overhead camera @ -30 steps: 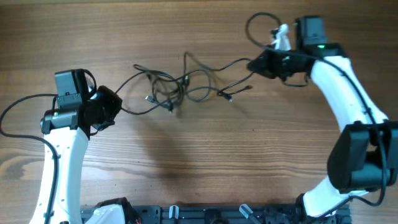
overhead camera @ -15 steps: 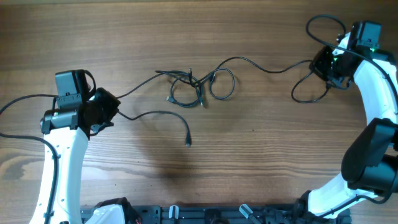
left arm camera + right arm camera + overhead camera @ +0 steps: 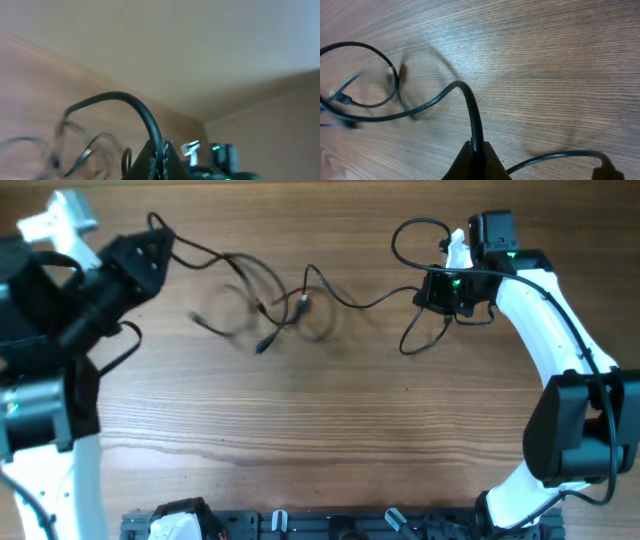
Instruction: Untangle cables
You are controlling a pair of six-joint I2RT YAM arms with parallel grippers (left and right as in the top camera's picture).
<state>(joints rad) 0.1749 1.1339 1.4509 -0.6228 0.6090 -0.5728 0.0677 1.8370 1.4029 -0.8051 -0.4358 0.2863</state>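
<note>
Left hand (image 3: 150, 252) has swung away, right hand (image 3: 428, 288) back toward centre, both pinching the cables (image 3: 300, 303) (blurred mid-table).

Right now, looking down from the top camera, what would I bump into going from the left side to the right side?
The left gripper pinching a cord → the tangled cables → the right gripper pinching a cord.

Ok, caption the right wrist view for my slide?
Right gripper shut on a black cable arching over the wooden table.
</note>
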